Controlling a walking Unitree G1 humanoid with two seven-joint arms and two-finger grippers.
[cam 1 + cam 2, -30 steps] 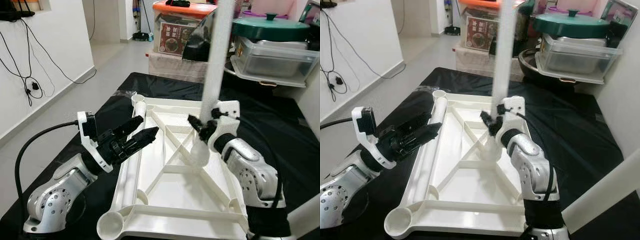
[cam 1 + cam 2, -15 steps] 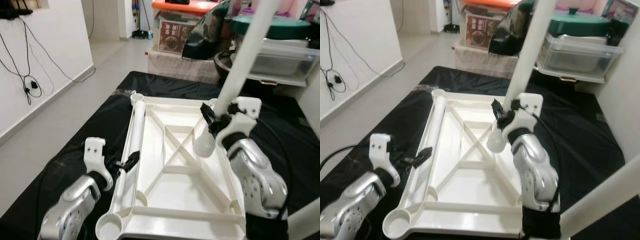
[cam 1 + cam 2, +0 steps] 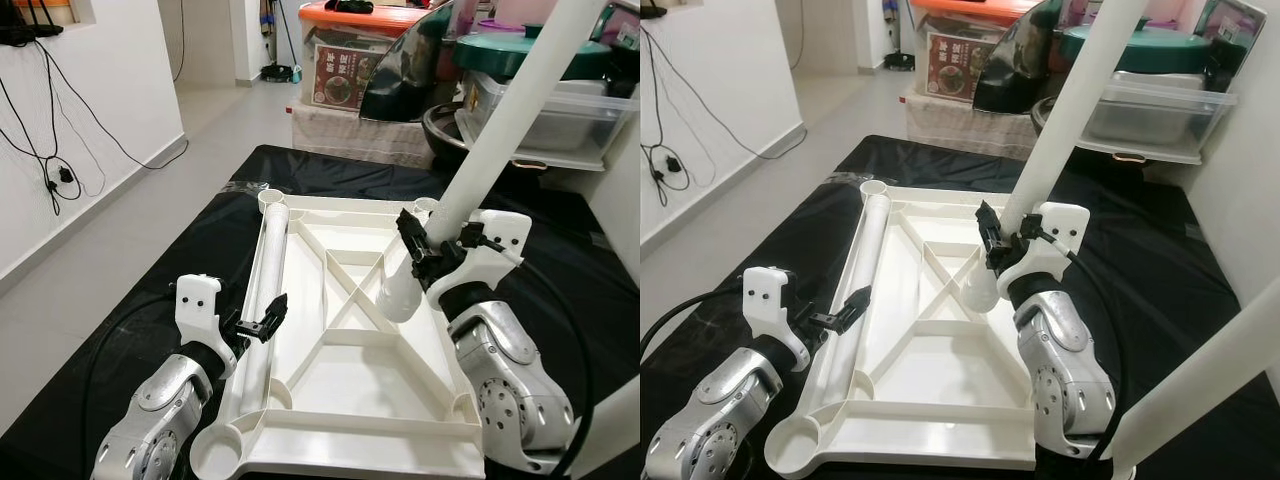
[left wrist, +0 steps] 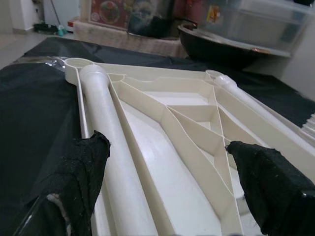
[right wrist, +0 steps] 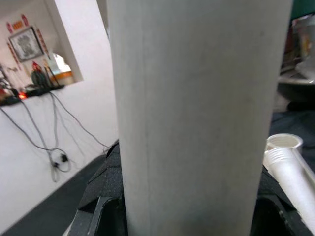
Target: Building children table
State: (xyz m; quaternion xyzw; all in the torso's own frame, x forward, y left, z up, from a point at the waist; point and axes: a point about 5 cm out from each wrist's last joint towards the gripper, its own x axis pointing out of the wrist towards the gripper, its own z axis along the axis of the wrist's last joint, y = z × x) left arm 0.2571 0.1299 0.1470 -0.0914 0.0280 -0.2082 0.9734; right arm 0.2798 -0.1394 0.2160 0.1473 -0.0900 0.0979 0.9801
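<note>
Black cloth (image 3: 560, 260) under tabletop (image 3: 350, 390); bins (image 3: 540, 110) behind | right gripper (image 3: 425, 250) clamps leg (image 3: 480, 160) | left gripper (image 4: 167, 167) spread

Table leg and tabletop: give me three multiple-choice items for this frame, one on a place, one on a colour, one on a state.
1. Where does the loose table leg lie?
A. along the upturned tabletop's left edge
B. on the floor
C. across the tabletop's middle

2. What colour is the cloth under the tabletop?
A. white
B. black
C. green

3. What is the right gripper doing?
A. hanging open over the cloth
B. gripping a pot lid
C. clamped on a tilted white leg

Answers:
1 A, the leg lies lengthwise along that rim, beside the left gripper.
2 B, dark cloth shows all around the white top.
3 C, the black fingers close round the tube, which leans up to the right, its lower end over the ribs.
</note>
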